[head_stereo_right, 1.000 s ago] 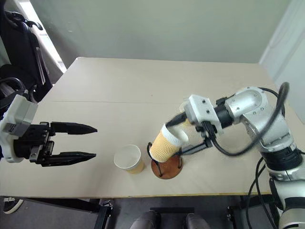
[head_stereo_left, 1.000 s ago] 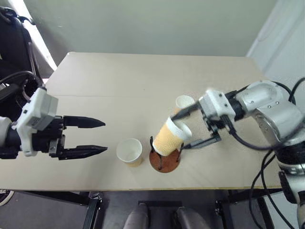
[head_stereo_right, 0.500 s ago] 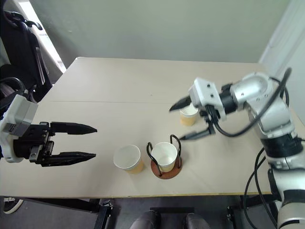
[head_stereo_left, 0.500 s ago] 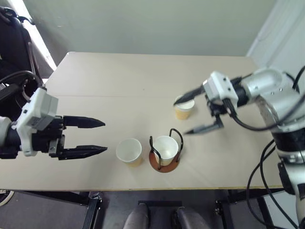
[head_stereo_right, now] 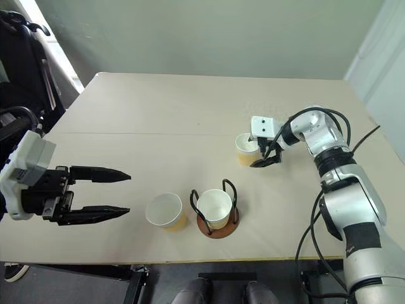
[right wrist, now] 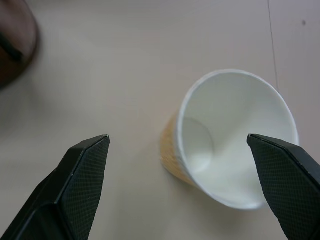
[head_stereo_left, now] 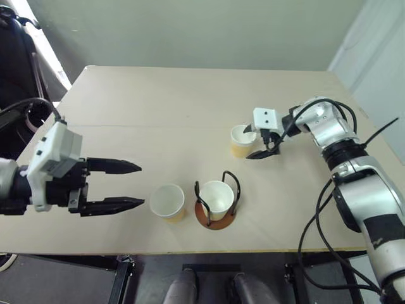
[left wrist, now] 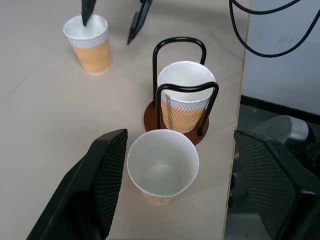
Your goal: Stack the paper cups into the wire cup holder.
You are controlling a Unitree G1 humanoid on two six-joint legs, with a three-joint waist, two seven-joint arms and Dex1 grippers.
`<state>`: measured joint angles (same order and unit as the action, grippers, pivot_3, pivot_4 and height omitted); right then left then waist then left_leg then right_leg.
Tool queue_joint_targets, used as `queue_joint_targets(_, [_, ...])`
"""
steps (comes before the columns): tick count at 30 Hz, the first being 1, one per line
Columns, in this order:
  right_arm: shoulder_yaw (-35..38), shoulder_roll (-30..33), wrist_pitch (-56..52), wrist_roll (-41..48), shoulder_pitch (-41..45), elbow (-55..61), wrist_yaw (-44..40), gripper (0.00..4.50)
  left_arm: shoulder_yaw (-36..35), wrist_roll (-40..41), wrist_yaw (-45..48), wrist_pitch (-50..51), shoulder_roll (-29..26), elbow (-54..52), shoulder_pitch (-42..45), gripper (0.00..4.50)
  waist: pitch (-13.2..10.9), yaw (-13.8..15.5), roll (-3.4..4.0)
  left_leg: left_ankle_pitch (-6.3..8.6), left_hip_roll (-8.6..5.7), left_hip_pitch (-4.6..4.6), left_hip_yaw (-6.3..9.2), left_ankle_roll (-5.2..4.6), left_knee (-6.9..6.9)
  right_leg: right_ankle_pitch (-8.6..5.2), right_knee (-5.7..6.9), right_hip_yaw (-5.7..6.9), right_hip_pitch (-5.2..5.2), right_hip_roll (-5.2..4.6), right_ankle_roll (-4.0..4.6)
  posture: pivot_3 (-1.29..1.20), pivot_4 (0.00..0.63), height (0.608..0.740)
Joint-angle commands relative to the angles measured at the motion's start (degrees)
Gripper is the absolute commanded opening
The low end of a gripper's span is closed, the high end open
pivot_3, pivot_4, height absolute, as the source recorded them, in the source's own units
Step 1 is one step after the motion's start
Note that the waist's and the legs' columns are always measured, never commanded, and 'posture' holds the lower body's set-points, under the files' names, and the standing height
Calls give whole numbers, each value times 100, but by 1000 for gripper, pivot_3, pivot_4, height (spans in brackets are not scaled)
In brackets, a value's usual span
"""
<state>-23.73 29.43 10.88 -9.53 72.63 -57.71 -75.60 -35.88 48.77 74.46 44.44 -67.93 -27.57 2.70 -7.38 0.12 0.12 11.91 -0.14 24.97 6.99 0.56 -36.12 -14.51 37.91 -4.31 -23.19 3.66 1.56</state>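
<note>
— How many cups do we count?

— Three paper cups, all upright. One cup [head_stereo_left: 216, 197] stands inside the wire cup holder [head_stereo_left: 215, 201], near the front edge of the surface [head_stereo_left: 158, 107]. A second cup [head_stereo_left: 168, 201] sits just beside the holder on its left, apart from it. The third cup [head_stereo_left: 242, 140] stands farther back and to the right.

— And the holders, the arms?

— One holder – a reddish-brown disc with black wire loops – and two grippers. Our right gripper [head_stereo_left: 254, 142] is at the third cup with its jaws spread wide, one finger over the cup's rim and the other just to the right of it (whether either finger touches it, we cannot tell). Our left gripper [head_stereo_left: 136, 185] hovers over the left side, jaws wide and holding nothing, just a short way left of the second cup.

— The setting?

— A pale beige surface with a seam line across it, a plain greenish-grey wall [head_stereo_left: 202, 31] behind it – and something black [head_stereo_left: 16, 50] at the far left.
</note>
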Motion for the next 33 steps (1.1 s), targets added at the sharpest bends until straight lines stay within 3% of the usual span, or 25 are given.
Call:
queue_joint_targets(1, [20, -102, 272, -204, 171, -213, 70, 4096, -331, 150, -70, 65, -5, -209, -29, 3646, 0, -5, 0, 0, 0, 0, 0, 0, 0, 0, 0, 0, 1, 0, 0, 0, 150, 740])
queue_joint_targets(2, [63, -128, 314, -195, 181, -240, 17, 3891, -360, 150, -71, 74, -7, -218, -49, 3646, 0, -6, 1, 0, 0, 0, 0, 0, 0, 0, 0, 0, 0, 0, 0, 0, 150, 740])
queue_joint_targets(12, [287, -203, 435, -74, 164, -293, -219, 116, -383, 181, -101, 46, -54, -197, -100, 3646, 0, -9, 1, -17, 4, -9, 6, 13, -2, 25, 12, 11, 1, 1, 32, 0, 150, 740])
queue_joint_targets(17, [842, -25, 133, 546, 254, 260, -724, 31, -327, 193, -78, 28, -93, -158, -44, 3646, -1, -9, 1, -31, 10, -8, 12, 26, -2, 37, 18, 22, -2, 5, 46, 0, 150, 740])
queue_joint_targets(20, [1260, 216, -573, 1225, 186, 1366, -1318, 31, -318, 190, -45, 19, -120, -137, -28, 3646, -1, -8, 2, -36, 11, -3, 13, 32, 1, 38, 20, 27, -9, 5, 49, 0, 150, 740])
queue_joint_targets(22, [1442, 559, -1532, 2000, 2, 2740, -1608, 31, -301, 191, -24, 10, -136, -122, -12, 3646, -1, -5, 2, -36, 13, 0, 17, 34, 2, 37, 16, 37, -7, 6, 50, 0, 150, 740])
queue_joint_targets(28, [1196, 1475, -3279, 3773, -827, 5815, -1690, 31, -69, 138, 31, -89, -193, 14, 149, 3646, 2, -9, -3, -35, 28, -11, 25, 47, 4, 31, -8, 59, 31, 22, 57, 0, 150, 740])
queue_joint_targets(33, [838, 1359, -3493, 3683, -1269, 6711, -1647, 31, 318, 32, 93, -238, -246, 241, 449, 3646, -1, -56, -2, -47, 30, -60, 25, 49, 6, 30, 10, 52, 56, 28, 57, 0, 150, 740])
